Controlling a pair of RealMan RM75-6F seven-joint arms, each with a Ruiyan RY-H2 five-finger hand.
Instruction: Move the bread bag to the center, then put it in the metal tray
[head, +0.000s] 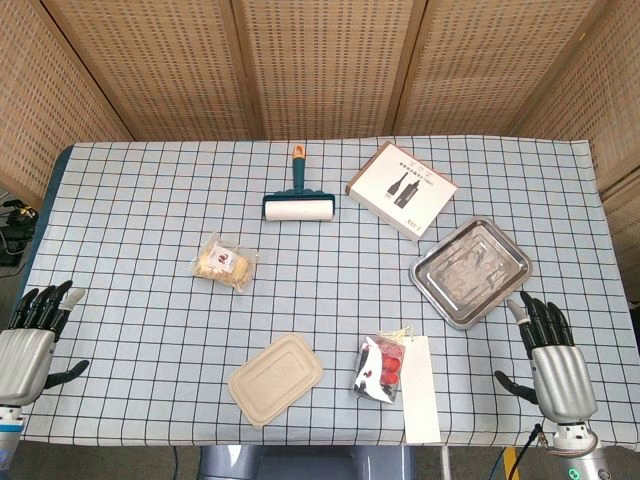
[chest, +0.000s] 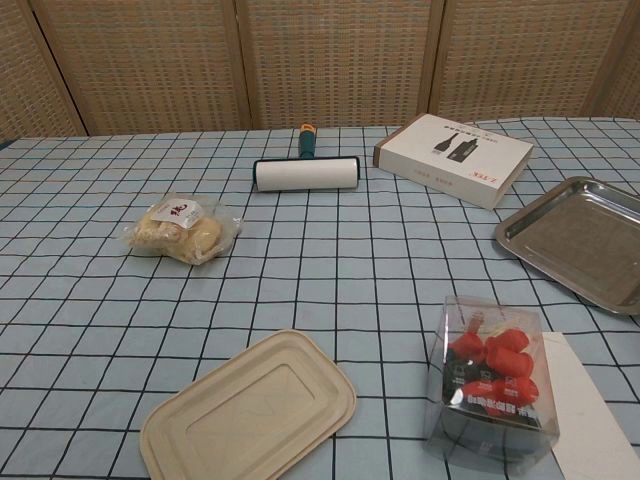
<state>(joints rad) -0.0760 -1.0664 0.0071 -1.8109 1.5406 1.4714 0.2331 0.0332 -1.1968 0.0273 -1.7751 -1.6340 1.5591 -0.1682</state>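
The bread bag (head: 225, 263) (chest: 183, 229), a clear packet of pale buns with a white label, lies left of the table's middle. The empty metal tray (head: 470, 271) (chest: 581, 240) sits at the right. My left hand (head: 32, 336) hovers at the near left corner, fingers spread, holding nothing, well away from the bag. Down at the near right corner my right hand (head: 552, 358) is also open and empty, just below the tray. The chest view shows neither hand.
A lint roller (head: 298, 203) (chest: 306, 170) and a white box (head: 401, 189) (chest: 453, 159) lie at the back. Near the front edge are a beige lid (head: 275, 379) (chest: 250, 410), a clear pack of red items (head: 382, 368) (chest: 492, 382) and a white card (head: 419, 389).
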